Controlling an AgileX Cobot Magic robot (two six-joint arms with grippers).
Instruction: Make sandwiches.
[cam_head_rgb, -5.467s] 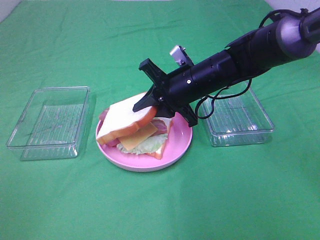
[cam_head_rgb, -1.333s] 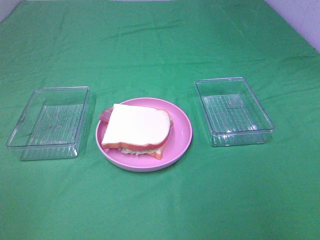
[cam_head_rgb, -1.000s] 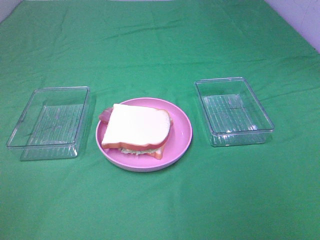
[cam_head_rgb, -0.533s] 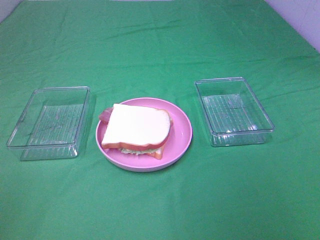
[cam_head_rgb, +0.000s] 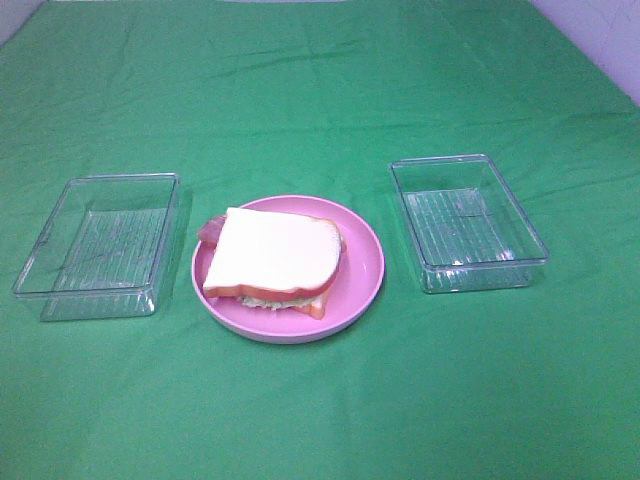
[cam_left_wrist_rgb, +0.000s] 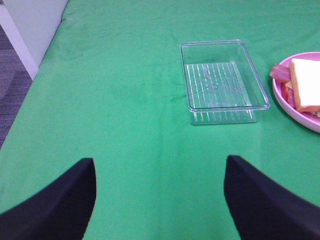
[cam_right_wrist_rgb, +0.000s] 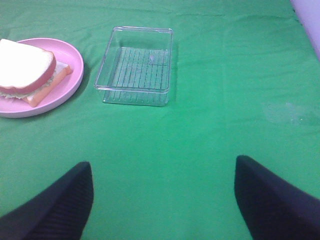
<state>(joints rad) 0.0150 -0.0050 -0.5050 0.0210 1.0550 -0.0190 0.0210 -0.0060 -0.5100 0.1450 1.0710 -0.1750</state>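
Note:
The sandwich (cam_head_rgb: 272, 258) lies stacked on the round pink plate (cam_head_rgb: 362, 270) in the middle of the green cloth: a white bread slice with orange-brown crust on top, lettuce and a pink bacon end showing under it. It also shows in the left wrist view (cam_left_wrist_rgb: 304, 85) and the right wrist view (cam_right_wrist_rgb: 27, 70). My left gripper (cam_left_wrist_rgb: 159, 200) is open and empty over bare cloth, in front of the left tray and a little to its left. My right gripper (cam_right_wrist_rgb: 162, 200) is open and empty over bare cloth, in front of the right tray. Neither arm shows in the high view.
A clear plastic tray (cam_head_rgb: 100, 245) sits left of the plate and another clear tray (cam_head_rgb: 468, 222) sits to its right; both hold nothing. The table's left edge and grey floor (cam_left_wrist_rgb: 15, 55) show in the left wrist view.
About five seconds ago my right gripper held the top bread slice over the plate. Now the slice lies flat on the stack and the arm is out of the high view. Nothing moved in the last second.

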